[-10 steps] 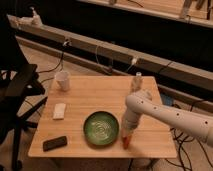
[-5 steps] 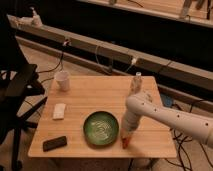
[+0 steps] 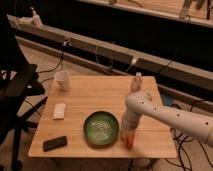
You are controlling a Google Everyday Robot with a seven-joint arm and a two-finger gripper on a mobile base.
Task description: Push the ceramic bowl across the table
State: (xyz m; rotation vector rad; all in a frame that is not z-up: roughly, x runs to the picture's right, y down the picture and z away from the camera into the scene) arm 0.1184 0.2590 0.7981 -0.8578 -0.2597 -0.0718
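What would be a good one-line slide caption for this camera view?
Robot arm holds its gripper low over the wooden table just right of a green ceramic bowl, ready to push it.

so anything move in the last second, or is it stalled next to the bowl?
Only slightly: the orange-red object at the gripper has shifted a little to the right. The gripper still sits low at the right edge of the ceramic bowl on the table; whether they touch is unclear. The bowl, white cup and dark block have not shifted.

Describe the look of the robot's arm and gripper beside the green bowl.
The arm is smooth, white and tubular with rounded joints and rows of small dark dots along its casing. The gripper, low over the table's near edge, has an orange-red object at its tips. No loose cables show on it.
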